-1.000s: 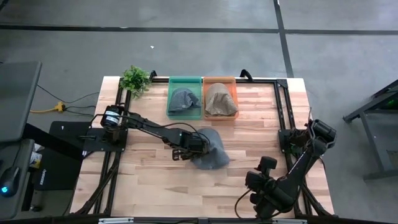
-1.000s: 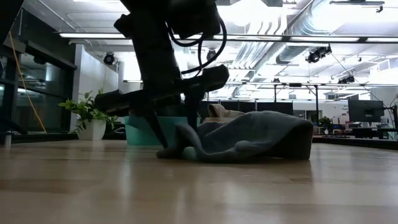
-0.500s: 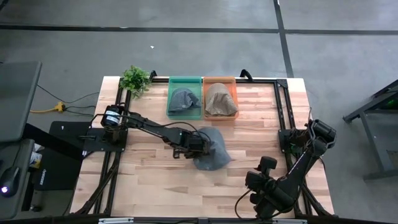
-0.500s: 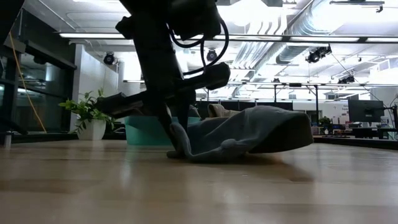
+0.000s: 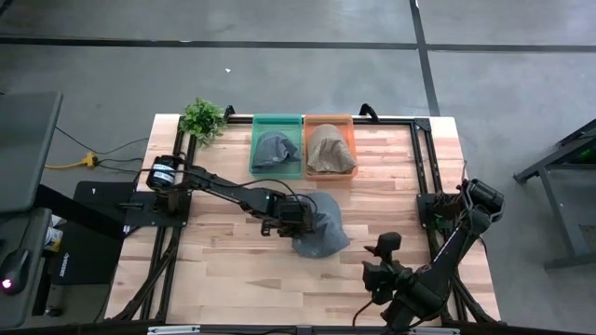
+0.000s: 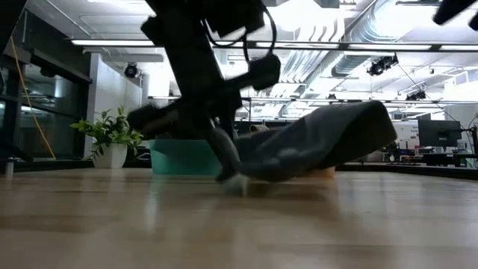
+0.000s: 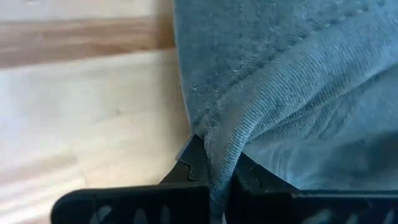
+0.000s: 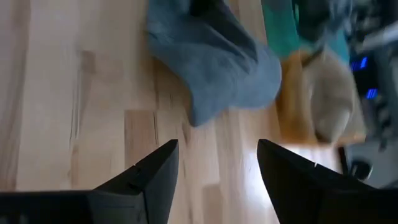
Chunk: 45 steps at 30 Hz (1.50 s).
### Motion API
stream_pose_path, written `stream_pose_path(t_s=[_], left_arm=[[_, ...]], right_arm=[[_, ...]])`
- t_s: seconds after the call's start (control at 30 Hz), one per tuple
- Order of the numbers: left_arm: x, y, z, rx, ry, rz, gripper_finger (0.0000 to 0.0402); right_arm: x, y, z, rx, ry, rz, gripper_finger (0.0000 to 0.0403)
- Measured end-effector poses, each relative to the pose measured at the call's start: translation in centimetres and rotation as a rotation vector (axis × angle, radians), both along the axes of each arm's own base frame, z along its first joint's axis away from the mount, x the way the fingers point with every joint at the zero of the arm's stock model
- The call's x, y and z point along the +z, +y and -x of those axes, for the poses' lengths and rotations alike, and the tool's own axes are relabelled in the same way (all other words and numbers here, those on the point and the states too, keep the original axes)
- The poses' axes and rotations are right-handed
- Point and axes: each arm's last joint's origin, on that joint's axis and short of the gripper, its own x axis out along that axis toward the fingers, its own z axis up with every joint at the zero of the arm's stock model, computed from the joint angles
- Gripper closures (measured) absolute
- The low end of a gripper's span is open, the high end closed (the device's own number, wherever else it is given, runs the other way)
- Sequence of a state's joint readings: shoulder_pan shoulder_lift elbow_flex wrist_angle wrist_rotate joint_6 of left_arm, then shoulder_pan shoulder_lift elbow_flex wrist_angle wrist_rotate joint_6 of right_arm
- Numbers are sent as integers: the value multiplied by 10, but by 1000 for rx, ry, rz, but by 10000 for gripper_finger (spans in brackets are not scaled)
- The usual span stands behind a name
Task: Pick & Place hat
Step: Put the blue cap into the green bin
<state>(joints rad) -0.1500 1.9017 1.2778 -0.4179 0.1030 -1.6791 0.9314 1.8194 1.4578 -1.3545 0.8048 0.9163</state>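
A blue-grey hat (image 5: 318,226) sits at the middle of the wooden table (image 5: 223,270), with my left gripper (image 5: 296,216) shut on its left edge. In the low view the hat (image 6: 321,138) slants upward away from the gripper (image 6: 224,153). My right gripper (image 8: 214,168) stands open near the table's near right corner (image 5: 384,247). It points toward the hat (image 8: 211,56) and touches nothing. My left gripper pinches a fold of the hat's edge (image 7: 219,155) between its two fingers; how many layers, I cannot tell. The fingers come slanting down from the table's left. The hat is tilted, most of it raised off the table, its low end (image 6: 237,178) by the fingers.
At the table's far side stand a teal bin (image 5: 277,123) holding a grey hat (image 5: 274,151) and an orange bin (image 5: 329,121) holding a beige hat (image 5: 330,151). A small potted plant (image 5: 203,118) stands at the far left corner. Black frame rails (image 5: 421,158) run along the edges.
My left gripper has shut on the hat's left edge and risen a little, rolling its wrist. The hat, which lay flat on the table, is now tipped up, with its far part lifted clear. My right gripper has turned and moved a little.
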Motion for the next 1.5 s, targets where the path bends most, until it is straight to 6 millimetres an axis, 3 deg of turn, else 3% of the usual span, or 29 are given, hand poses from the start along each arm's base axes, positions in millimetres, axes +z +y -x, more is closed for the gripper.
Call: stream_pose_path(t_s=[0.23,0.47,0.73,0.93,1.2,1.5], left_arm=[[11,-2,-6,-27,-97,58,401],[22,1,-11,-34,-152,82,401],[56,0,-24,-92,-229,41,401],[70,0,-26,-110,-230,5,401],[76,-1,-27,-131,-235,7,401],[76,-2,-26,-170,-235,22,401]], right_arm=[[0,-1,-15,146,12,104,189],[0,-14,-29,154,67,149,189],[-1,-25,-42,155,130,147,190],[-1,-36,-50,143,157,163,190],[-2,-52,-61,103,218,133,198],[-1,-56,-57,95,270,166,207]])
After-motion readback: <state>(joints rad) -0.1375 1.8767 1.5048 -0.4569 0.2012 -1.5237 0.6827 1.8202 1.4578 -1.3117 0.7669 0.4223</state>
